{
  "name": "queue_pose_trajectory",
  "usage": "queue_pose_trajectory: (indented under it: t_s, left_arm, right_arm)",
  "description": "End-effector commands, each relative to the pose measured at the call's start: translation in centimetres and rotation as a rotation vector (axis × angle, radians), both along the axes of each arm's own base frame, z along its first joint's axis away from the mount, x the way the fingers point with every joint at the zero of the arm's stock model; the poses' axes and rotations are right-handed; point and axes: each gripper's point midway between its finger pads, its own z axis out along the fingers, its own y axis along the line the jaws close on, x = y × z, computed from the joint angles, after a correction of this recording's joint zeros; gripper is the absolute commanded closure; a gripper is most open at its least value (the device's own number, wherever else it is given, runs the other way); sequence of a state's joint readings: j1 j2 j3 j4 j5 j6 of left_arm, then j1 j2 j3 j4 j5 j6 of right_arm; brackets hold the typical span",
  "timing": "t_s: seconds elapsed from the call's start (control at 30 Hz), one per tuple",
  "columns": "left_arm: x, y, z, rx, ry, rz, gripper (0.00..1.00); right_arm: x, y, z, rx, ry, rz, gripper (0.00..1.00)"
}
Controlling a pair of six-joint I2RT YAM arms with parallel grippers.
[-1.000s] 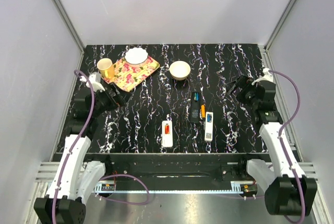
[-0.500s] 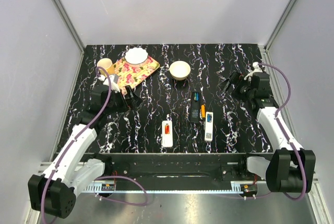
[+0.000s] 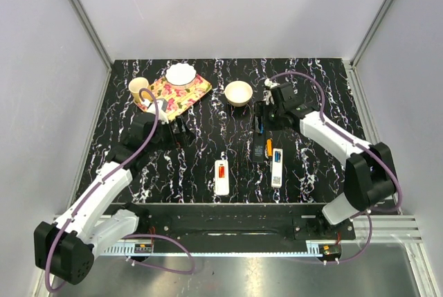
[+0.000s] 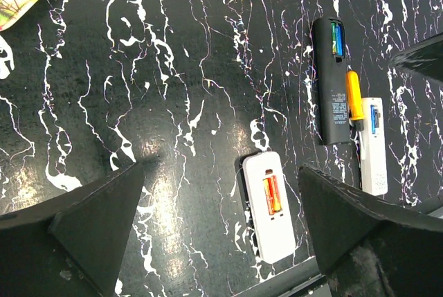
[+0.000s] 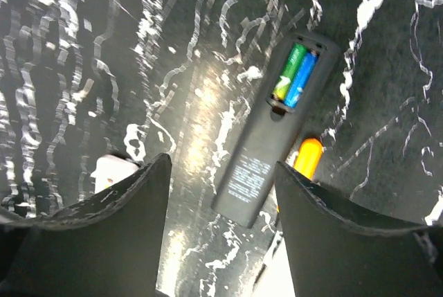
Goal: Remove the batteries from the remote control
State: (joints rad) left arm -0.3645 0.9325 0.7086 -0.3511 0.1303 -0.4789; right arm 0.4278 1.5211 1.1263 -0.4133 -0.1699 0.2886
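Observation:
A black remote [image 3: 259, 143] lies at mid-table with its back open, showing a green and a blue battery [image 3: 260, 128]. An orange-handled screwdriver [image 3: 268, 147] lies beside it. A white remote [image 3: 277, 167] to the right holds a blue battery [image 3: 277, 156]. Another white remote [image 3: 221, 178] holds red and orange batteries [image 3: 221, 170]. My right gripper [image 3: 261, 113] is open and empty, just above the black remote's [image 5: 266, 165] far end, and sees its cells [image 5: 294, 75]. My left gripper [image 3: 181, 129] is open and empty, left of the remotes. Its view shows the white remote [image 4: 268, 215] and the black remote [image 4: 332, 89].
A floral tray [image 3: 190, 95] with a white plate [image 3: 181, 74] sits at the back left, a yellow cup [image 3: 140, 88] beside it. A cream bowl [image 3: 239, 92] stands behind the remotes. Grey walls enclose the table on three sides.
My right arm has swung from the table's right edge leftward to above the black remote. My left gripper has moved right, toward the middle. The remotes have not moved.

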Motion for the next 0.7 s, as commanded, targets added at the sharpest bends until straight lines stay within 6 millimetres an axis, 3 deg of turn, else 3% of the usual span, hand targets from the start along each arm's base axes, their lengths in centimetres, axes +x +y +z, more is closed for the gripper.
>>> queue_pose_trajectory:
  t_s: [0.0,0.23,0.37,0.4,0.67]
  left_arm:
    - [0.5,0.0,1.7,0.007,-0.062,0.009,0.01]
    - [0.2,0.1,0.1,0.026,-0.023,0.008,0.01]
    - [0.1,-0.1,-0.7,0.033,-0.001,0.005,0.01]
    - [0.0,-0.2,-0.8,0.035,0.004,0.000,0.01]
    - [-0.2,-0.4,-1.6,0.048,0.023,-0.006,0.01]
  right_arm:
    - [-0.4,-2.2,-3.0,-0.214,0.060,-0.062,0.32]
    - [-1.0,-4.1,-4.4,-0.310,0.079,-0.119,0.39]
    - [-1.5,-3.9,-5.7,-0.313,0.111,-0.101,0.44]
    - [-1.6,-3.8,-6.1,-0.305,0.122,-0.094,0.50]
    - [-2.0,-3.2,-9.4,-0.307,0.205,-0.078,0.52]
